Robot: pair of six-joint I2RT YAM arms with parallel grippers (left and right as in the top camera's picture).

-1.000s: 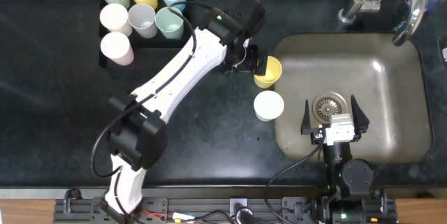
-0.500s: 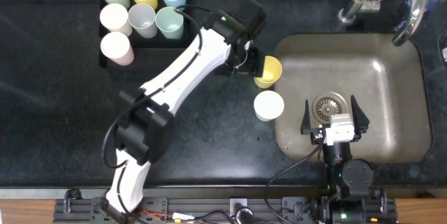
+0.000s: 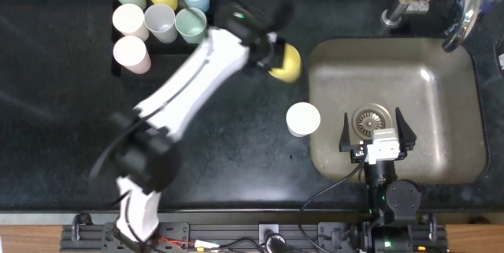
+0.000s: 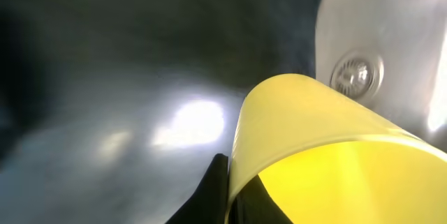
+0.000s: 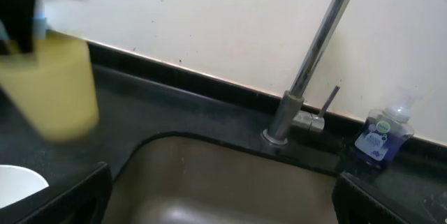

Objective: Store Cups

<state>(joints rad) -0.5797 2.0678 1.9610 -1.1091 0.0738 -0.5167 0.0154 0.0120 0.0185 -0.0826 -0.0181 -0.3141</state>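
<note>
The left gripper (image 3: pixel 273 56) is clamped on the wall of the yellow cup (image 3: pixel 284 62), one finger (image 4: pixel 220 189) pressed against its outside just below the rim, and the cup hangs tipped over above the dark counter (image 3: pixel 63 127), close to the sink's (image 3: pixel 441 72) back-left corner. From where I stand that is a thin hold: a pinch on one side of a light cup leaves the whole body free to swing, so any quick turn of the wrist could work it loose and drop it on the counter or into the basin. The other worry is the landing spot. The stored cups (image 3: pixel 161 13) stand packed together at the back left (not much room between them), and a tilted cup brought in low could clip one and topple it. The white cup (image 3: pixel 302 118) waits at the sink's edge, while the right gripper (image 3: pixel 373 127) sits spread wide over the drain, holding nothing.
</note>
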